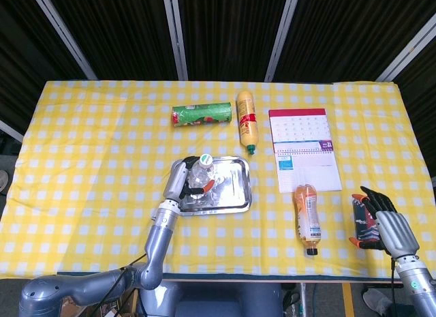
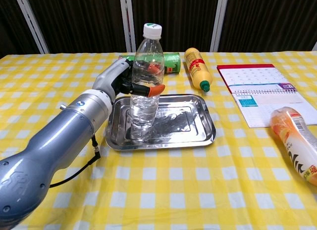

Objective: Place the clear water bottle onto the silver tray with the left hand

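Observation:
The clear water bottle [image 2: 145,89] with a white cap [image 1: 205,159] is held tilted just above the silver tray [image 2: 190,126], its base over the tray's left part. My left hand [image 2: 124,79] grips the bottle around its middle from the left; orange fingertips [image 2: 154,89] wrap its front. In the head view the left hand [image 1: 182,182] sits at the tray's [image 1: 235,194] left edge. My right hand [image 1: 378,225] rests near the table's front right corner, fingers curled over a dark object; whether it holds it is unclear.
A green can [image 1: 202,115] and a yellow bottle [image 1: 247,121] lie behind the tray. A calendar [image 1: 303,157] lies to the right, with an orange drink bottle [image 1: 307,209] lying in front of it.

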You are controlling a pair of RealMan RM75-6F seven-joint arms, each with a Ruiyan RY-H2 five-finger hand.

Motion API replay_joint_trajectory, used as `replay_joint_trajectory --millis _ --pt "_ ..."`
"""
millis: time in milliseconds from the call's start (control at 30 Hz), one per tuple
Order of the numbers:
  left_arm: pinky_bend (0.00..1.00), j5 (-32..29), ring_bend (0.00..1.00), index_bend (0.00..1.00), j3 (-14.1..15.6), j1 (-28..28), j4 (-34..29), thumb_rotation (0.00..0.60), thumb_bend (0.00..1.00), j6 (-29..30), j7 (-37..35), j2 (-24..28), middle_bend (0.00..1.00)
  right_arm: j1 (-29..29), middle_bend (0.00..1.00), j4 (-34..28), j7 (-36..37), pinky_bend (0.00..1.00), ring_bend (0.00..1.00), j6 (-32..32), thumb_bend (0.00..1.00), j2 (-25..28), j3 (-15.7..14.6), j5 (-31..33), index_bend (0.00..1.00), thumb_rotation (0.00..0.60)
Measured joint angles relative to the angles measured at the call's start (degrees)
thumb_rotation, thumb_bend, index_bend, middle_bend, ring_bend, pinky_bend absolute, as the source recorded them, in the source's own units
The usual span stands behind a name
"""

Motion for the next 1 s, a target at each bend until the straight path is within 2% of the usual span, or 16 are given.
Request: replay_joint_trajectory --millis 133,300,400,533,700,1000 --pt "0.12 0.69 0.23 0.74 0.73 0.45 1.6 0.6 0.5 -0.34 -1.04 -0.14 0.74 0.04 0.04 -0.03 0.16 0.0 0.0 -0.07 0.16 0.02 -0.04 -0.09 0.18 0.6" --pt "0.11 1.7 0.14 0.58 1.86 1.1 2.08 0.6 0.34 -1.41 -2.72 0.34 0.55 0.01 0.04 -0.15 0.25 0.0 0.0 0.03 0.16 0.1 -0.08 -0.2 0.18 0.6" --pt "0.04 3.15 0.03 0.4 2.67 1.5 1.35 0.6 0.15 -2.29 -4.76 1.54 0.32 -0.01 0.04 -0.09 0.35 0.0 0.0 -0.03 0.16 0.09 -0.06 -0.06 0.18 0.6" --pt "0.0 6.17 0.0 0.24 4.21 2.0 0.59 0.6 0.03 -3.15 -7.24 3.75 0.12 0.06 0.04 -0.19 0.36 0.0 0.0 -0.22 0.16 0.11 -0.08 -0.03 0.18 0.6" --pt "0.0 8.4 0.0 0.18 6.05 2.74 -1.34 0.6 0.0 -5.09 -10.06 7.43 0.04 0.12 0.04 -0.51 0.18 0.0 0.0 -0.48 0.16 0.2 -0.07 0.19 0.18 0.6" --pt "0.0 10.62 0.0 0.12 7.37 5.09 -6.47 0.6 0.0 -4.04 -11.77 13.03 0.01 0.17 0.04 -1.05 -0.13 0.0 0.0 -0.9 0.16 0.39 -0.17 0.4 0.18 0.6"
